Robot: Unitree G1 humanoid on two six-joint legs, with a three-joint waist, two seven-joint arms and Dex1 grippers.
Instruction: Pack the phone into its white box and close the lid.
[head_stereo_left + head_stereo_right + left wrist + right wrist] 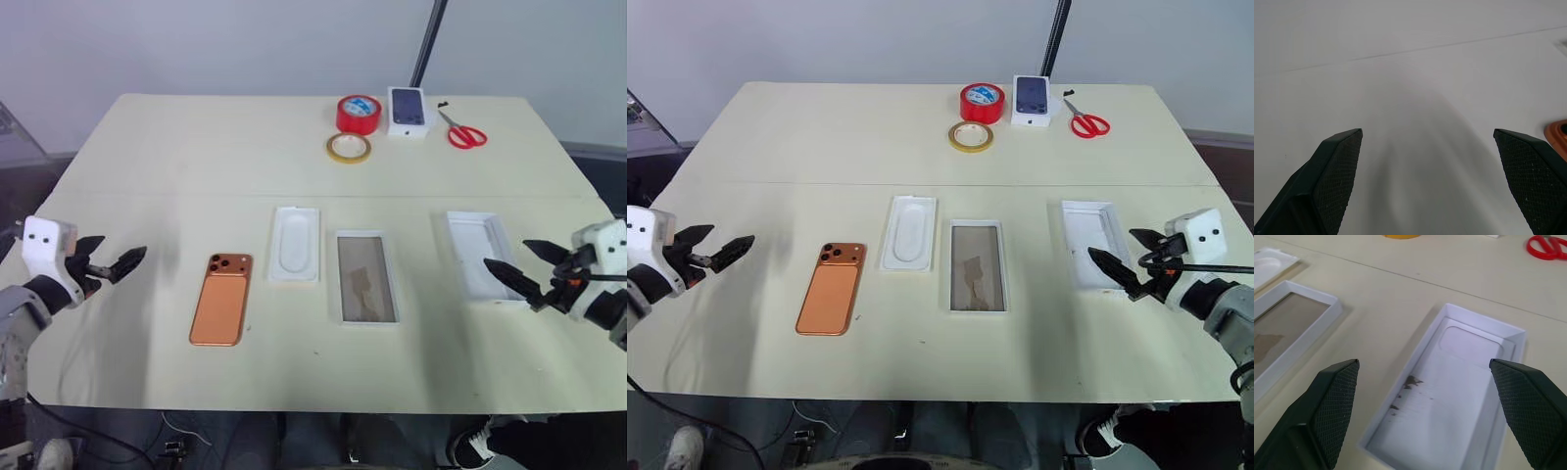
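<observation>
A: What lies on the table, from left to right?

B: First the left gripper, over the left edge. Its jaws are released, spread wide, and they hold nothing. Between it and the phone there is bare table.

A: And the phone?

B: It lies flat, back up, with the camera block at the far end. It is well inside the near edge and it touches nothing. Just to the right and a little farther is a white insert. Then comes the box, open, with a brownish inside. A narrow gap separates it from the insert.

A: Where is the lid?

B: To the right of the box, with a wide free strip of table between them. The lid lies hollow side up, near the right edge. The right gripper hangs at its near right corner, jaws released and empty.

A: What is at the far edge?

B: 2 tape rolls, red and yellow, then a small box and scissors. All 4 are well apart from the row.
</observation>
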